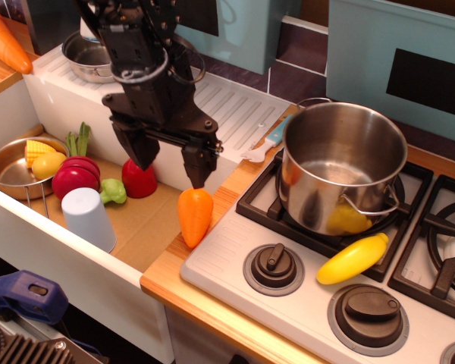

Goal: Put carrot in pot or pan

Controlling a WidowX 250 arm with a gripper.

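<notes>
The tall shiny steel stockpot (343,163) stands on the stove's near-left burner, rear handle half hidden. The black claw (171,164) hangs wide open, empty, partly covering a red toy (139,180). The short plump orange carrot (194,215) lies at the counter's left edge.

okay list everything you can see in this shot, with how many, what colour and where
carrot: 1, orange, counter edge left of stove
ridged carrot: 1, orange, top left shelf
stockpot: 1, steel, on left burner
banana-like toy: 1, yellow, stove front
cup: 1, pale blue, in sink
red pieces: 2, red, in sink
small pan: 1, steel, sink left, holding yellow food
bowl: 1, steel, drainboard
gripper: 1, black, open above the carrot's top
</notes>
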